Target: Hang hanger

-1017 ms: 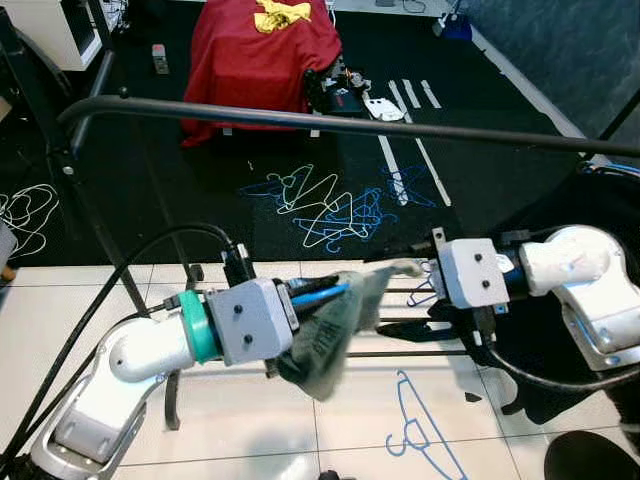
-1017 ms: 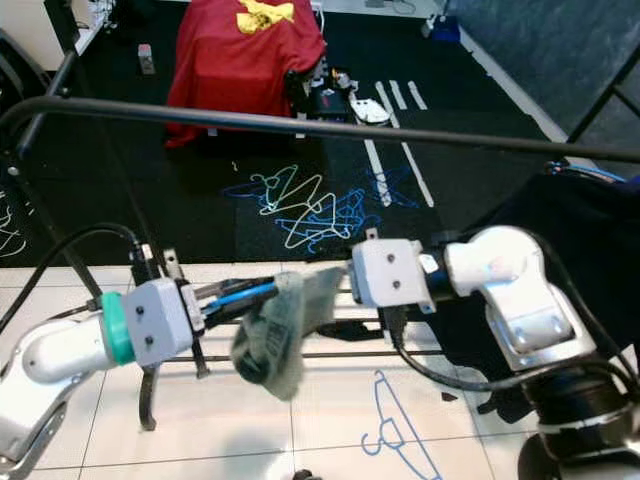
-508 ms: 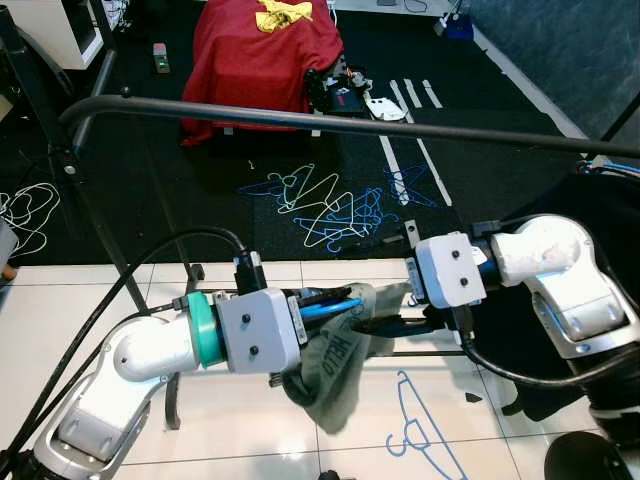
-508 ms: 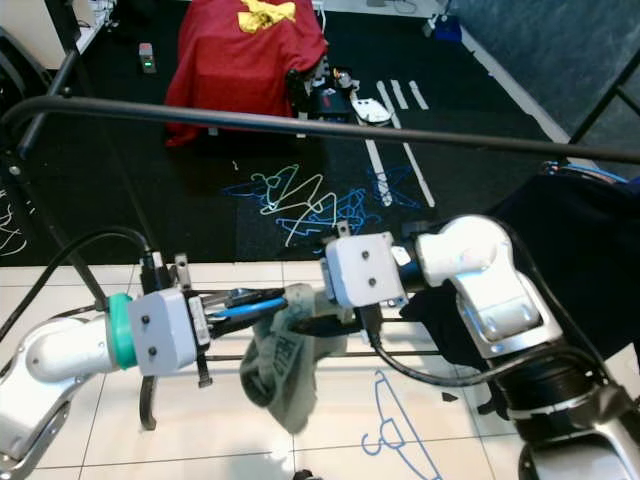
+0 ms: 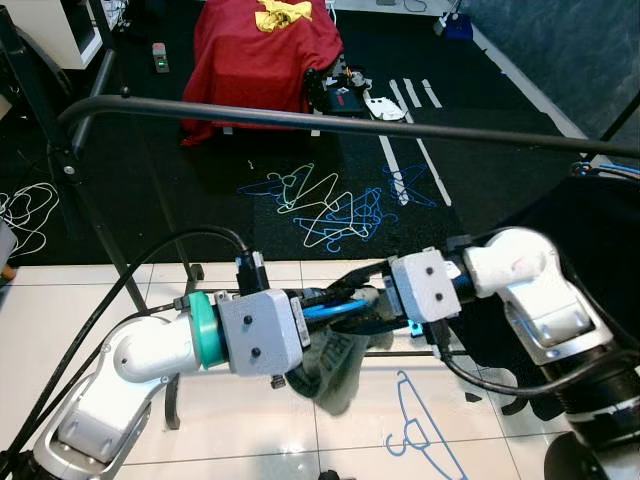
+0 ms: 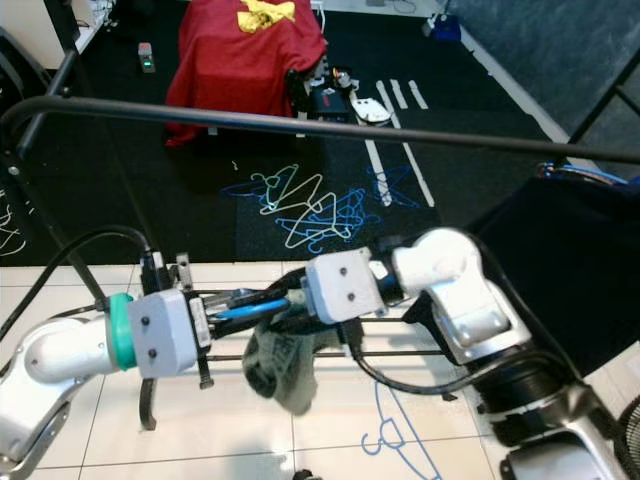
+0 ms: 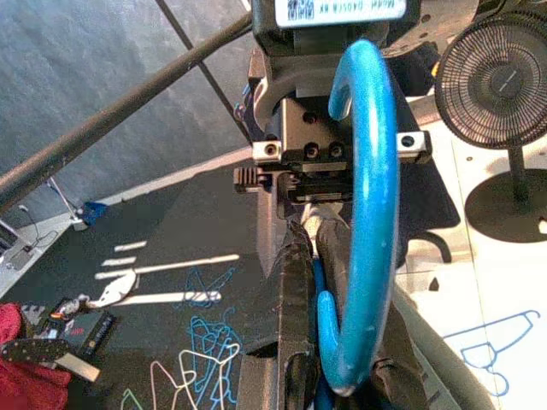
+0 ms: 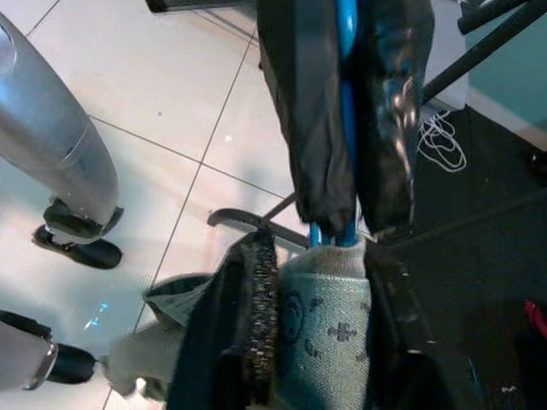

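My left gripper (image 5: 345, 300) is shut on a blue hanger (image 5: 325, 308) below the black rail (image 5: 320, 120). The hanger's hook (image 7: 367, 171) curves up between its fingers (image 8: 295, 128). A grey-green garment (image 5: 335, 365) droops from the hanger in a bunch. My right gripper (image 5: 365, 308) has come in from the right, tip to tip with the left. Its fingers (image 8: 256, 325) sit on either side of the garment's collar (image 8: 320, 333), open around the fabric.
A heap of hangers (image 5: 325, 205) lies on the dark carpet beyond the rail, and one blue hanger (image 5: 420, 425) lies on the tiles. A red cloth (image 5: 265, 50) covers something at the back. Dark clothing (image 5: 600, 230) hangs at the right. A fan (image 7: 500, 81) stands nearby.
My right gripper has moved left, up to the left gripper's fingertips. The garment, stretched between the two before, is now bunched and hangs shorter under the hanger.
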Robot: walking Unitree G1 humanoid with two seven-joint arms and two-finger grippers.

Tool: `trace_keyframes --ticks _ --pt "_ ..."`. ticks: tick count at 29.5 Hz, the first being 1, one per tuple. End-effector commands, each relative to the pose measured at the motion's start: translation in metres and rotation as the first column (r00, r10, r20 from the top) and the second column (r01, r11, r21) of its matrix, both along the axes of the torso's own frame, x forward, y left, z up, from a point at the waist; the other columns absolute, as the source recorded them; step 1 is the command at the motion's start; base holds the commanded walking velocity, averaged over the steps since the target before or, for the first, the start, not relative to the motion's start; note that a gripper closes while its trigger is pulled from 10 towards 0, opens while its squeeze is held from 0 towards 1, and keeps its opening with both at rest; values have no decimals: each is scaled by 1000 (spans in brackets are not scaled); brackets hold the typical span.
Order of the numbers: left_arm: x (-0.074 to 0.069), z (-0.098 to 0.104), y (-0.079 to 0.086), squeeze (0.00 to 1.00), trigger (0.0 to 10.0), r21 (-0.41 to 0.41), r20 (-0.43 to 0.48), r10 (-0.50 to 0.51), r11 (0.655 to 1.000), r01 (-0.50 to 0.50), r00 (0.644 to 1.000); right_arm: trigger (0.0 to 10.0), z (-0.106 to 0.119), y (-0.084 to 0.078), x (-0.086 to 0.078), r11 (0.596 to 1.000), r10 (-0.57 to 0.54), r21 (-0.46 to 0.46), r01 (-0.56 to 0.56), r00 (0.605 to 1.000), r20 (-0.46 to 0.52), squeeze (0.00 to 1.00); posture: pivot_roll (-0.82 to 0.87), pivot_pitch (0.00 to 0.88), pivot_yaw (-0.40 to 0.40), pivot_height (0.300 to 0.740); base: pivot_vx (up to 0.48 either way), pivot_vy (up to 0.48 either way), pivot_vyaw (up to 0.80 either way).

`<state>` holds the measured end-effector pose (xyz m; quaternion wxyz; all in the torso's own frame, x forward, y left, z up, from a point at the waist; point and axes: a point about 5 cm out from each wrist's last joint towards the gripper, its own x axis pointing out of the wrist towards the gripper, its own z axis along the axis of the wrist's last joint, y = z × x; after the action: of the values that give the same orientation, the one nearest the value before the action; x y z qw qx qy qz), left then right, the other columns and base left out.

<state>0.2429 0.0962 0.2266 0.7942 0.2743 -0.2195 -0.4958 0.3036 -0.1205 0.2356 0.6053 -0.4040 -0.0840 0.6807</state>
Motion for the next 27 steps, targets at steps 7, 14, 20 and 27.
trace_keyframes --ticks 7,14,20,27 --pt "-6 7 -3 0 10000 -16 29 -24 1000 25 999 0 -12 0 4 999 -13 -33 12 999 -29 0 -27 93 0 740 0 0 0" --pt "-7 7 -3 0 10000 -13 34 -30 999 31 999 0 -12 2 5 1000 -5 -22 4 999 -48 0 -24 81 2 740 0 0 0" --pt "-4 5 -3 0 10000 -8 29 -20 1000 20 999 0 -10 6 4 1000 12 4 -12 998 -62 0 -25 81 3 740 0 0 0" --pt "7 0 -2 1000 10000 -55 -49 55 997 -58 997 0 -6 7 5 997 -24 75 31 995 -93 0 -33 87 11 740 0 0 0"
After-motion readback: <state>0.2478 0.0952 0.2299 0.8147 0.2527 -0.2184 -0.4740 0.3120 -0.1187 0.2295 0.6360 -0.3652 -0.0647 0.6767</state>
